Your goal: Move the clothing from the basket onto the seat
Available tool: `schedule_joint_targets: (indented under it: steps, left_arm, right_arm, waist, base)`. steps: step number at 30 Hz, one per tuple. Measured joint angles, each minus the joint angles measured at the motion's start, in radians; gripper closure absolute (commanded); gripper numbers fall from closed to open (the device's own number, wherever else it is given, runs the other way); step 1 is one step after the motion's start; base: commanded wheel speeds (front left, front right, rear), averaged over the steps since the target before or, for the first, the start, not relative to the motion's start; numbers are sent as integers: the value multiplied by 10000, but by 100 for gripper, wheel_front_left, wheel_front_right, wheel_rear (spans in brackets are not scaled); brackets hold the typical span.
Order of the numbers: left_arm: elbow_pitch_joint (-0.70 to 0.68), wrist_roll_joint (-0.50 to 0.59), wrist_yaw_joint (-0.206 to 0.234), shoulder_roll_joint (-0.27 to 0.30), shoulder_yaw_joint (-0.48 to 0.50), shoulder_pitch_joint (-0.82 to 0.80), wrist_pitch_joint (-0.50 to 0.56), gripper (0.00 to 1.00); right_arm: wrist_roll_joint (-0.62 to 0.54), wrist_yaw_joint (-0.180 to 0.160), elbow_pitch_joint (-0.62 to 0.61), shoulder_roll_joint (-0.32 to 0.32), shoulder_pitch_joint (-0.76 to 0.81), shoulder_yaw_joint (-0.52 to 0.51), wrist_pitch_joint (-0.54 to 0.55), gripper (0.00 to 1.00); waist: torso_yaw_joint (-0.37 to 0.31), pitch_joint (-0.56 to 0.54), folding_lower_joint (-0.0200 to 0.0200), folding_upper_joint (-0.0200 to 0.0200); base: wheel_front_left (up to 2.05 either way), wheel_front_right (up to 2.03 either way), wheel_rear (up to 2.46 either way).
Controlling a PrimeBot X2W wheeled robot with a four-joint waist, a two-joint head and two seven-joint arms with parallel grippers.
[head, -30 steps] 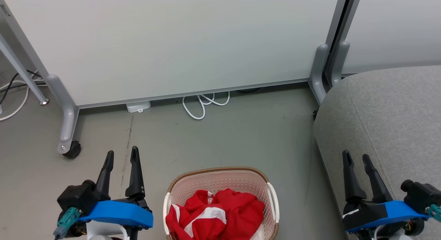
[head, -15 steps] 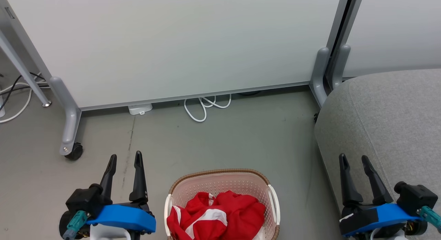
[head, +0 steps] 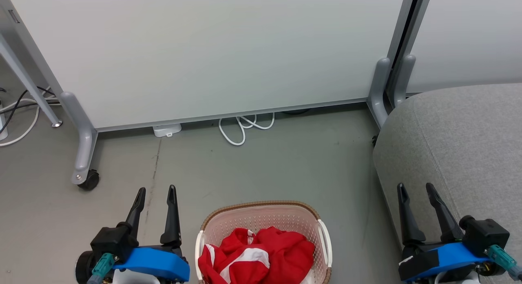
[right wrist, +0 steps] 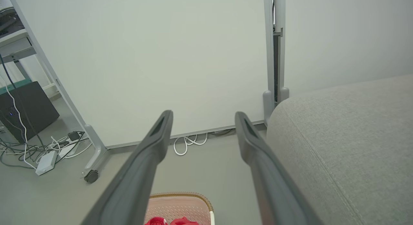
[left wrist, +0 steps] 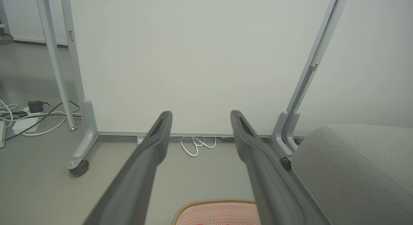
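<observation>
Red clothing with white stripes lies bunched in the cream basket with a brown rim, on the floor at the bottom middle of the head view. The light grey seat fills the right side. My left gripper is open to the left of the basket, empty. My right gripper is open over the seat's front edge, empty. The left wrist view looks between the left gripper fingers at the basket rim, with the seat to the right. Below the right gripper in its wrist view are the basket, a bit of clothing and the seat.
A white partition panel on grey wheeled feet stands behind the basket. A white cable loop and a small white box lie at its base. More cables lie far left. Bare grey floor lies between panel and basket.
The head view has shifted slightly, so the scene sits a little lower and to the right. Both grippers appear lower and nearer the middle. Both stay open, and the clothing is unmoved.
</observation>
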Motion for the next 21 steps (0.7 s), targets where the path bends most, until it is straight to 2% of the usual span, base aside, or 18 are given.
schedule_joint_targets:
  steps: [12, 21]
  left_arm:
    - [46, 654, 13, -4, -75, -17, -205, 0]
    - [15, 688, 17, -8, -73, -16, -221, 0]
  right_arm:
    - [-723, 12, 23, -4, 4, 61, -198, 0]
    - [-757, 12, 23, -6, 27, 56, -201, 0]
  waist:
    - [77, -44, 0, 0]
    - [95, -33, 0, 0]
  base:
    - [0, 0, 0]
    - [0, 0, 0]
